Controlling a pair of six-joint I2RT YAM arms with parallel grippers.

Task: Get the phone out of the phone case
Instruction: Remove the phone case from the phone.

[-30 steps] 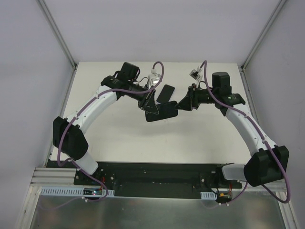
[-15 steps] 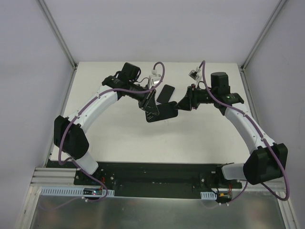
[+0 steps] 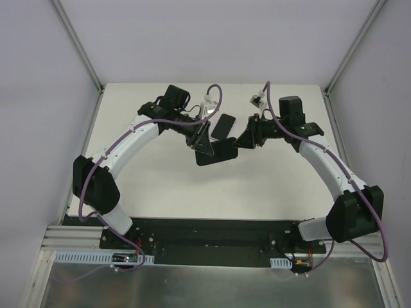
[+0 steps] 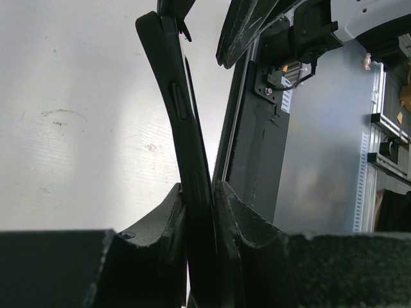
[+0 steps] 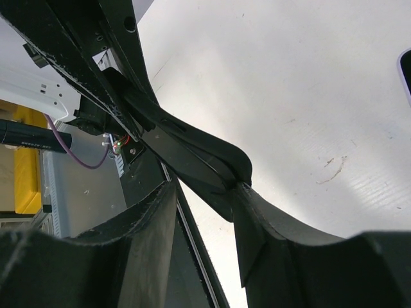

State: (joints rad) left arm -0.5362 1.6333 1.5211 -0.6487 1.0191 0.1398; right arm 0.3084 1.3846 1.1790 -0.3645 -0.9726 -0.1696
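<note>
Over the table, left tool pinches the phone case, right tool is open at its end.

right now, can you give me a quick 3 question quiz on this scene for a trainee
1. True or false: only the left fingers hold the phone case.
2. The case is: A lying flat, B held in the air at one end, C out of view.
3. Fill in: the phone lies on the ___.
Key: 1 true, the right fingers are open; 2 B; 3 table.
</note>
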